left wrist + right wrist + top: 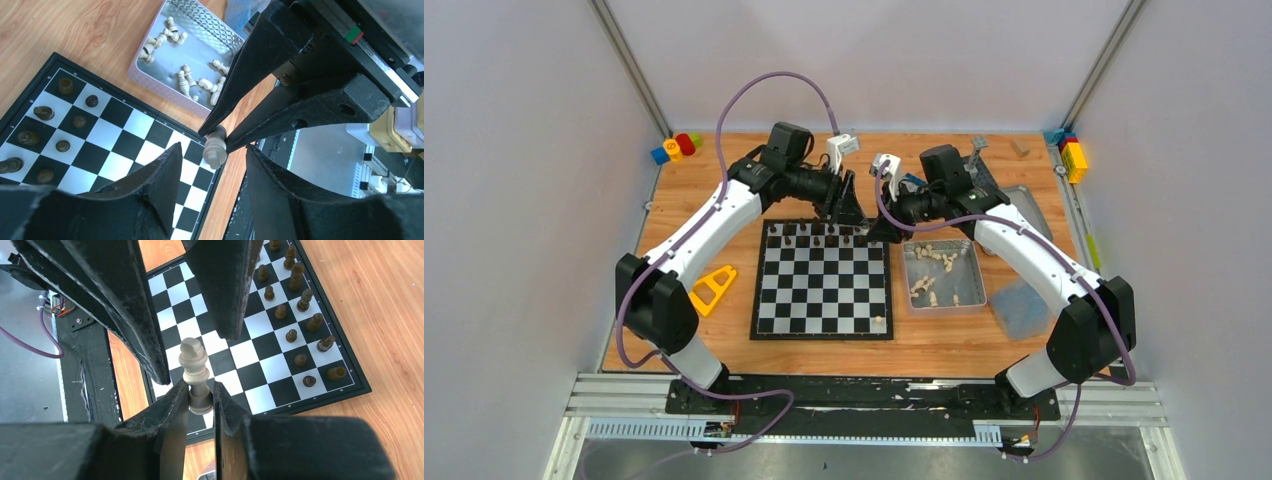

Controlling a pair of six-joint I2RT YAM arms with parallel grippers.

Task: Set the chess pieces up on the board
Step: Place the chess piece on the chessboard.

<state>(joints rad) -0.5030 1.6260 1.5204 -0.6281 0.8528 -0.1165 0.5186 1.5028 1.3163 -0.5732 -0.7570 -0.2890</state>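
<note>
Above the far right corner of the board (823, 300) my right gripper (201, 387) is shut on the base of a pale chess piece (194, 362), holding it in the air. My left gripper (214, 150) faces it, open, with one finger on each side of the piece's head (216, 147) and a gap on both sides. In the top view the two grippers meet tip to tip, the left gripper (854, 215) and the right gripper (879, 228). Several dark pieces (295, 335) stand on the board's two far rows. One pale piece (879, 322) stands at the near right corner.
A silver metal tin (908, 275) holding several loose pale pieces (187, 80) lies right of the board. A yellow tool (712, 288) lies left of it. Coloured bricks sit in the far left corner (676, 147) and the far right corner (1072, 155). A bluish bag (1022, 308) lies by the right arm.
</note>
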